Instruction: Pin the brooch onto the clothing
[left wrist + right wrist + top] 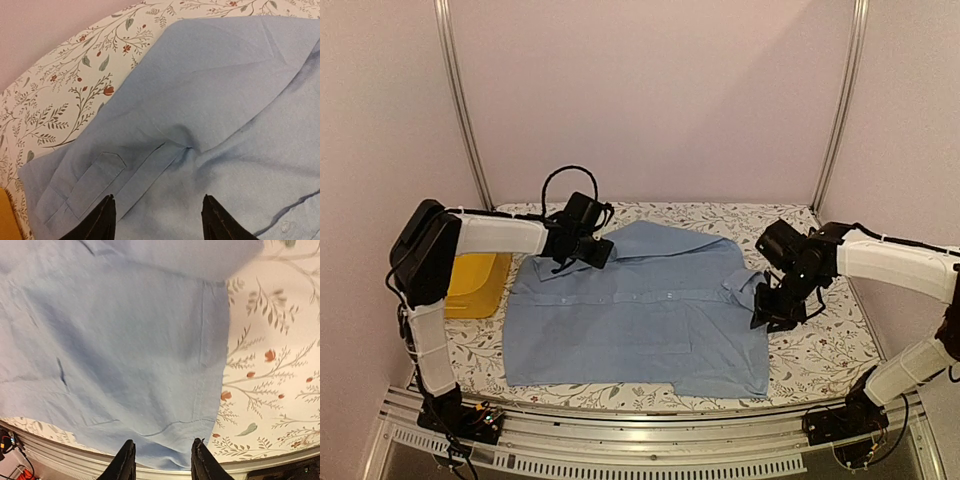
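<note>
The light blue shirt (pixel 640 315) lies spread flat on the floral tablecloth, collar at the right, hem at the left. My left gripper (pixel 588 247) hovers over its far left part, open and empty; the left wrist view shows cloth and a sleeve tab (pixel 95 182) between its fingers (pixel 105 220). My right gripper (pixel 775 310) hangs at the shirt's right edge near the collar, open and empty; the right wrist view shows the shirt's edge (pixel 200 405) below its fingers (pixel 202 462). The brooch is not in view.
A yellow plastic basket (pixel 478 283) stands at the left, beside the shirt and under the left arm. The floral tablecloth (pixel 830 350) shows bare to the right of the shirt. The metal table rail (pixel 650 425) runs along the near edge.
</note>
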{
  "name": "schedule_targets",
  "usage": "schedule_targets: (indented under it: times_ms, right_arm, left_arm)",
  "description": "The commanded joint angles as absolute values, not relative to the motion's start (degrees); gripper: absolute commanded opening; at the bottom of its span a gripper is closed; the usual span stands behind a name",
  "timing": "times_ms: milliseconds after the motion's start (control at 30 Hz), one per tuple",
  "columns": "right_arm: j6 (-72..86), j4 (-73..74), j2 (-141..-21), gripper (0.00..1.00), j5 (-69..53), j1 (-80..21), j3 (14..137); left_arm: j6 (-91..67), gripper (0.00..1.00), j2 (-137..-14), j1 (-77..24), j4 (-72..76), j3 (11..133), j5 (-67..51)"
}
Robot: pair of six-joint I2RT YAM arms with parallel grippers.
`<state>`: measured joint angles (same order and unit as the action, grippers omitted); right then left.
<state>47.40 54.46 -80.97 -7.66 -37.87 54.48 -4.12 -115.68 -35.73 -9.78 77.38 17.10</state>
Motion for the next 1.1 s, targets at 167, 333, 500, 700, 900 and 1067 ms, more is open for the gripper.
schedule_targets:
  times_ms: [167, 333, 500, 700, 900, 1067]
  right_arm:
    - [29.8, 37.8, -94.6, 0.32, -3.0, -26.5, 70.6]
    - [21.9, 30.5, -110.2, 0.21, -1.0, -22.6, 82.4]
    - [20.0, 30.0, -122.6, 0.16, -0.7, -18.9, 88.9]
    - [20.9, 30.2, -129.0, 0.15, -1.2, -14.3, 89.1]
    - [17.3, 31.3, -129.9, 0.15, -3.0, -13.6, 93.3]
    - [14.9, 37.7, -128.2, 0.16, -1.0, -14.1, 102.2]
  left_arm:
    - [-19.0, 0.58, -96.2, -37.5, -16.9, 56.2, 12.5]
    - [-28.8, 0.58, -89.9, -37.4, -18.8, 44.6, 9.8]
    - [-35.8, 0.58, -86.5, -37.4, -20.1, 36.8, 6.4]
    - [-37.5, 0.58, -86.2, -37.5, -23.5, 34.6, 5.7]
    - [-30.8, 0.58, -89.1, -37.4, -24.6, 40.5, 9.5]
    - [-25.6, 0.58, -91.3, -37.3, -26.6, 46.8, 11.5]
